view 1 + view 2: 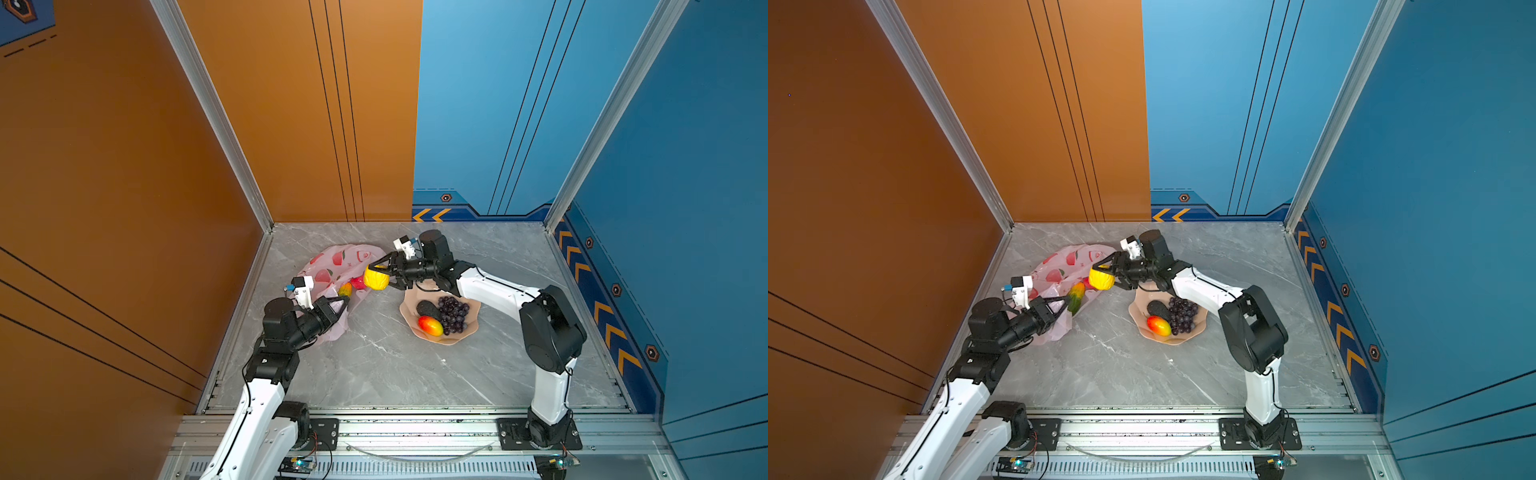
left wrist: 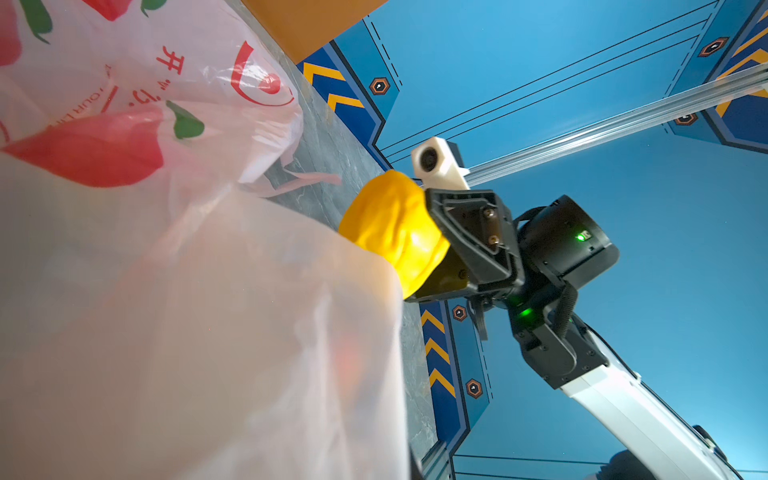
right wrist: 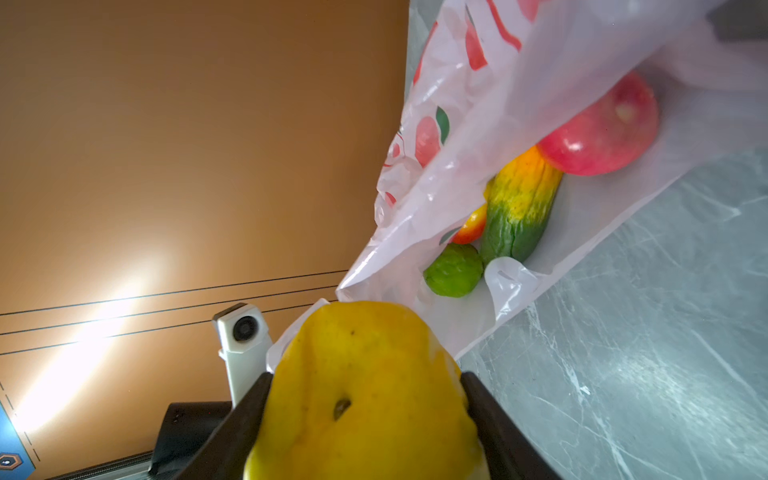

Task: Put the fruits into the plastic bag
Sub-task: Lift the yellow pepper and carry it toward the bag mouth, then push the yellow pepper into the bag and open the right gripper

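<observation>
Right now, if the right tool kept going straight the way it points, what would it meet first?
Probably the plastic bag: the yellow fruit in the right tool sits just before its open mouth, likely brushing the rim first. Depth is unclear.

Robot test cell, lab-type. Silver aluminium extrusion posts [image 1: 212, 108] frame printed orange wall panels [image 1: 124, 166] at 9 o'clock and blue chevron-marked panels [image 1: 685, 208] at 3 o'clock. Grey marble-pattern tabletop [image 1: 395, 365]. Slotted aluminium mounting rail [image 1: 415, 432] at 6 o'clock.

Our left gripper [image 1: 343, 301] reaches far and rightward, jaws pinched together; our right gripper [image 1: 377, 276] stretches left, jaws clamped partway apart.
</observation>
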{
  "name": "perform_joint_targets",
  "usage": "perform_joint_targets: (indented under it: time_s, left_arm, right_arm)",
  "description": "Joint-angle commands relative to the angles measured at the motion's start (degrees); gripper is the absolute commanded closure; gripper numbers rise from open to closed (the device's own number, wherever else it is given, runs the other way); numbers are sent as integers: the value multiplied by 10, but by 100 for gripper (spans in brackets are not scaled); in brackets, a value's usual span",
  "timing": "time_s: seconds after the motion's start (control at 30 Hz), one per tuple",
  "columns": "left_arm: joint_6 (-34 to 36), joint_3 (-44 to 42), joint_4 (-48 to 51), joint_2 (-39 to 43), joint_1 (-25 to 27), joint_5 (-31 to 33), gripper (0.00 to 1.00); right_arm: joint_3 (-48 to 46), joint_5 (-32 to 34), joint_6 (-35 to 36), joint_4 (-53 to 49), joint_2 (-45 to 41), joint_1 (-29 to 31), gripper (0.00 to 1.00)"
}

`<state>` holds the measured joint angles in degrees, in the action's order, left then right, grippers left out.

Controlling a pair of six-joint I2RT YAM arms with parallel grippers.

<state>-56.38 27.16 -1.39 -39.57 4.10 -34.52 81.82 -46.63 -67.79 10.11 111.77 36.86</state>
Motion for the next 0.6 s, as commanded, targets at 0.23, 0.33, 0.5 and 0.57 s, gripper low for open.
perform_joint_targets:
  time_s: [0.23,0.33,0.5,0.57]
  left_arm:
    - [12,27,-5,6,5,12,100]
    - [14,31,-5,4,7,8,100]
    - [21,39,-5,-5,14,4,100]
    - [24,40,-5,-8,19,2,100]
  right_arm:
    - [53,-8,-22,31,66,60,40]
    - [69,-7,-17,16,93,68,41]
    - [120,1,21,-55,122,82,41]
    - [143,6,38,-93,133,87,41]
